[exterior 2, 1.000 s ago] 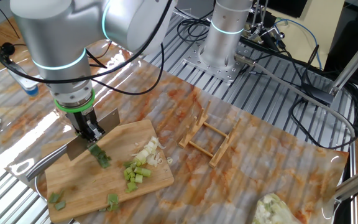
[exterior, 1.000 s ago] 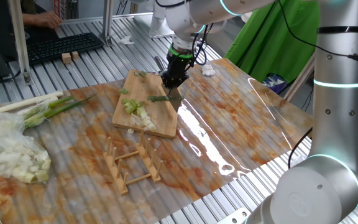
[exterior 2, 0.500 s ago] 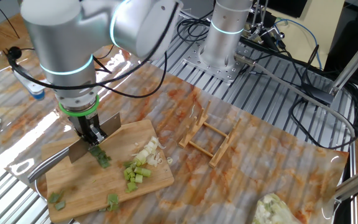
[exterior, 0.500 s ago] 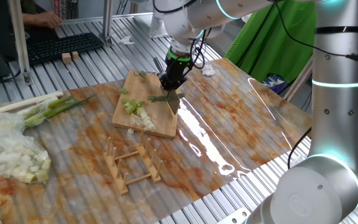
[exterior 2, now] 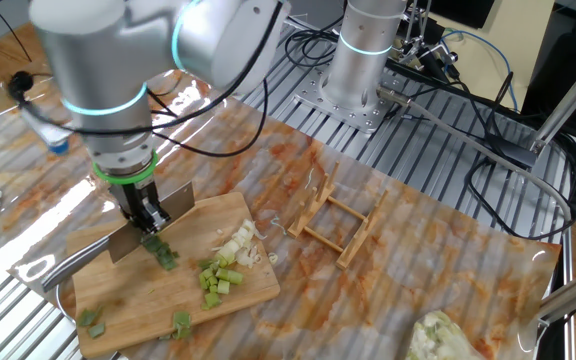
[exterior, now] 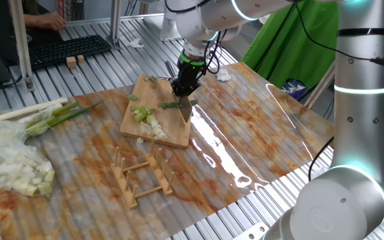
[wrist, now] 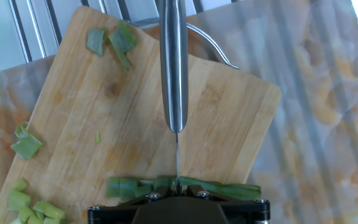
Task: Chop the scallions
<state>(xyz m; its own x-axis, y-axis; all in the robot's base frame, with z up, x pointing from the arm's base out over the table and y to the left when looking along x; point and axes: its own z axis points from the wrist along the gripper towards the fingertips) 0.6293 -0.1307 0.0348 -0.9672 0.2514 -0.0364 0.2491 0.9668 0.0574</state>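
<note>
A wooden cutting board point(exterior: 153, 100) lies on the table and also shows in the other fixed view point(exterior 2: 158, 293) and the hand view point(wrist: 129, 118). My gripper point(exterior: 181, 87) is shut on a steel knife point(exterior 2: 128, 238) and holds it blade down over the board's far end. In the hand view the knife point(wrist: 174, 68) runs away from the fingers, its edge across a green scallion leaf point(wrist: 185, 185). The same leaf lies under the blade point(exterior: 169, 104) point(exterior 2: 164, 257). Cut white and pale-green scallion bits point(exterior: 148, 123) point(exterior 2: 228, 262) lie heaped on the board.
A wooden rack point(exterior: 143, 176) point(exterior 2: 334, 222) stands near the board. A bundle of whole stalks point(exterior: 45, 113) and a pale heap in clear plastic point(exterior: 12, 167) lie at the left. A keyboard point(exterior: 65, 50) is at the back. A crumpled tissue point(exterior: 223, 75) lies beyond the board.
The gripper and knife shifted slightly along the board between one second and half a second ago. Since then nothing visibly moved.
</note>
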